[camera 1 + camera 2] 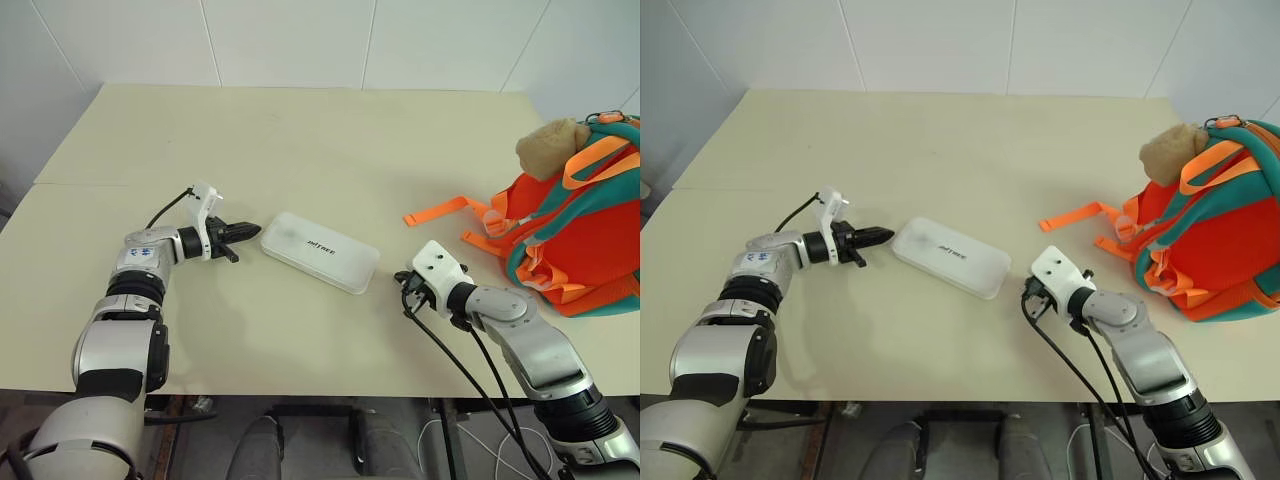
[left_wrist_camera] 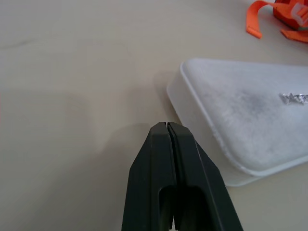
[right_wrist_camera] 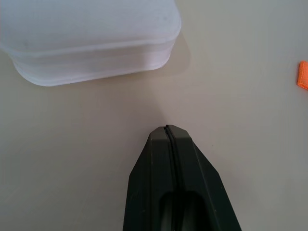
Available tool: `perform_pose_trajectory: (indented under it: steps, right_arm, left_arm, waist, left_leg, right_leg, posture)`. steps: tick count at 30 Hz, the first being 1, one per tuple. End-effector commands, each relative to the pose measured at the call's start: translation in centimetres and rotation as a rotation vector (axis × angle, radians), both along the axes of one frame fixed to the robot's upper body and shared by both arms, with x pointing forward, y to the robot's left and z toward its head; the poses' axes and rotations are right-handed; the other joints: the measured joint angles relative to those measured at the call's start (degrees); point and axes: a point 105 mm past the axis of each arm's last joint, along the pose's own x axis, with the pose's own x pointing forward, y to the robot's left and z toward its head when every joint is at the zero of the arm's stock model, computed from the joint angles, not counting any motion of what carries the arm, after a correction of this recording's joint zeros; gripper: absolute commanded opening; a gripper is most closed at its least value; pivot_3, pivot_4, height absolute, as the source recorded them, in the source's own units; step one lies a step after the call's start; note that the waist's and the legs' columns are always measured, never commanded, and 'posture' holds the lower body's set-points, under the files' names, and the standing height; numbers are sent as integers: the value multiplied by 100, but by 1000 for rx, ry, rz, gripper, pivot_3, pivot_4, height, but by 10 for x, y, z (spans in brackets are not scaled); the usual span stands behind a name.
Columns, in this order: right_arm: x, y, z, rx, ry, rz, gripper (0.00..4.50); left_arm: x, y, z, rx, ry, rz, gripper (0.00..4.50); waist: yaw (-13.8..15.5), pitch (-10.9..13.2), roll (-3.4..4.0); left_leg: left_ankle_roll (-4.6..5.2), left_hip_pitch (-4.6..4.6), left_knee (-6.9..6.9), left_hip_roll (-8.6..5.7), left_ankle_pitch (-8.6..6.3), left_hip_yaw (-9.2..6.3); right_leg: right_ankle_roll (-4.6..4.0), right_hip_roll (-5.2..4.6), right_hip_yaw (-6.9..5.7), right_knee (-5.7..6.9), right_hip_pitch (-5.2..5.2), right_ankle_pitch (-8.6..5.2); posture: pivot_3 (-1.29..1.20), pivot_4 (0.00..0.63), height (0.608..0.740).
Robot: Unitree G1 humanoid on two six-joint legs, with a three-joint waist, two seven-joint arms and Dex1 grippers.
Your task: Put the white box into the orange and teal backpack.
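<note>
Both claws pressed together, flanking the white box (image 1: pixel 320 251)

Left claw (image 1: pixel 250 231) and right claw (image 3: pixel 166 128) should squeeze its ends evenly before lifting toward the orange and teal backpack (image 1: pixel 585 235) at the bench's right edge.

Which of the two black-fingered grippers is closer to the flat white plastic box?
The left gripper: its shut tips nearly meet the flat white plastic box at its end, while the right gripper, also shut, sits a clear gap off the other end.
</note>
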Motion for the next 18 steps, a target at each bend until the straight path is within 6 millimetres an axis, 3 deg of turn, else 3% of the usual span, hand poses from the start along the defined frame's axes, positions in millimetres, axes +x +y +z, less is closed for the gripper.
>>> perform_pose_trajectory:
  steps: [1, 10, 18]
  right_arm:
    - [-4, 16, 8, 9, -26, 46, 0]
    - [-9, 32, 13, 25, -14, 116, 0]
    - [-13, 41, 18, 40, -6, 182, 0]
  left_arm:
    - [3, -12, 9, 1, -42, -43, 29]
    - [-1, -21, 12, -12, -59, -104, 29]
    - [-18, -27, 12, 30, -38, -258, 29]
  waist:
    - [1, 0, 0]
    - [9, 0, 0]
    - [1, 0, 0]
  left_leg:
    - [0, 0, 0, 0, 0, 0]
    - [-2, -2, 1, 0, -3, 0]
    - [-2, -2, 1, 0, -3, 0]
  right_leg:
    - [0, 0, 0, 0, 0, 0]
    - [1, 0, 0, -2, 0, 0]
    - [1, 0, 0, -2, 0, 0]
  posture:
    - [0, 150, 740]
    - [0, 150, 740]
    - [0, 150, 740]
